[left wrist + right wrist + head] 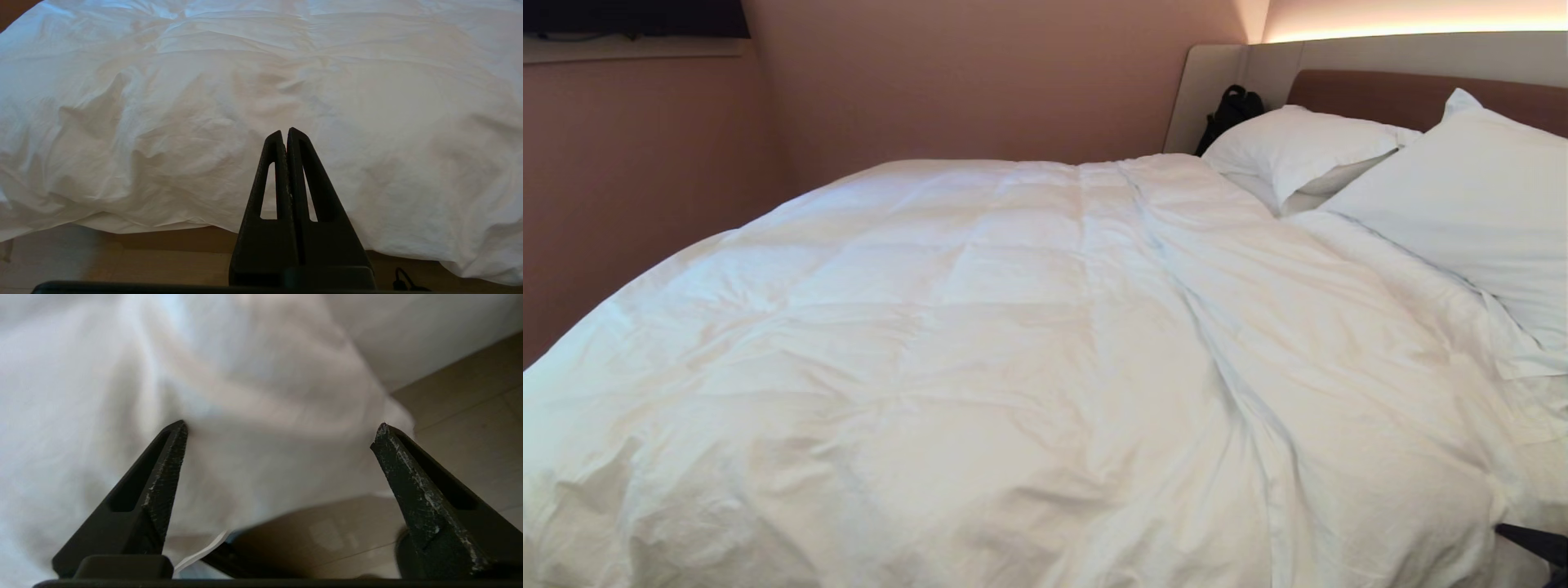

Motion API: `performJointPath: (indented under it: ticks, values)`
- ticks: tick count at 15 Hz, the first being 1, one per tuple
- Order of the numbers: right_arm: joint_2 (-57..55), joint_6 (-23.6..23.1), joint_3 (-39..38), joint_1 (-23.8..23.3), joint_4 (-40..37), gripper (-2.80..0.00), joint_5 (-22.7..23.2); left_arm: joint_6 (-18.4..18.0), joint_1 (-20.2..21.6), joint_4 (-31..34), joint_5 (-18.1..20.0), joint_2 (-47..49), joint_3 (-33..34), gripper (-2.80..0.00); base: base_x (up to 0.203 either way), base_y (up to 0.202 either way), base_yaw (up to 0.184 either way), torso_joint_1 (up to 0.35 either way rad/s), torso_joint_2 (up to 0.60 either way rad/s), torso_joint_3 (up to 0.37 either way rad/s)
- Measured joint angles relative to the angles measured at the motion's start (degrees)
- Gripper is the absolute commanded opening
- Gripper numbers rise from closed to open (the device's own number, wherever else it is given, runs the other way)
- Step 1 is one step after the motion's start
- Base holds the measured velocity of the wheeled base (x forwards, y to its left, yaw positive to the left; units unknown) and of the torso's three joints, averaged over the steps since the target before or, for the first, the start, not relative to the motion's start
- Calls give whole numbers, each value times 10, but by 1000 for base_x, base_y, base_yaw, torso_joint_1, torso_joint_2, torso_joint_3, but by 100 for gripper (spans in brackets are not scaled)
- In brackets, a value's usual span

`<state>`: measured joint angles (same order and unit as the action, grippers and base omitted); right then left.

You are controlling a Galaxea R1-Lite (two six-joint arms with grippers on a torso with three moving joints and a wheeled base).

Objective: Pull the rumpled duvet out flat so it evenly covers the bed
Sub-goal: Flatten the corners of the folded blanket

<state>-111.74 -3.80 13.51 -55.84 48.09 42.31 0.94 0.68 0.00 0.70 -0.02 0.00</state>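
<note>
Two grippers are in play, but only one is at work; the right gripper (282, 428) stands at the near right corner of the bed (1421, 94), jaws spread wide with nothing between them, the duvet (980, 351) hanging just beyond the fingertips (173, 457) and the wooden floor (470, 416) showing past its draped edge; in the head view only a dark sliver of that arm shows at the lower right. The left gripper (284, 132) is closed on nothing, held low beside the bed's near side and pointing at the duvet's overhang; it looks parked.

The duvet lies over most of the mattress, its square stitching fairly smooth on the left half; a long ridge of creases runs from the pillows (1307, 147) down toward the near right corner, and along the right side a flatter band of white cloth shows by the pillows, whether sheet or cover I cannot tell; so the cover seems to need drawing toward the near right.

To do this step well, I judge the right gripper should push in until a thick fold of the hem sits deep between the jaws, not just the thin cotton skin; close firmly; then pull low and level, outward along the line of the ridge, so the crease is drawn out rather than lifted; a shallow pinch may slip; too hard a tug may drag the smooth left half askew.
</note>
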Motion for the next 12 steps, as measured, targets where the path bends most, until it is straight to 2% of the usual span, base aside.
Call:
performJointPath:
  ticks: [5,12]
  values:
    - [-66,-29,50,12,0,0,-4,0,0,0,0,0,0,-280,0,0,0,0,0,0]
    - [-116,-117,56,28,0,0,-3,0,0,0,0,0,0,-280,0,0,0,0,0,0]
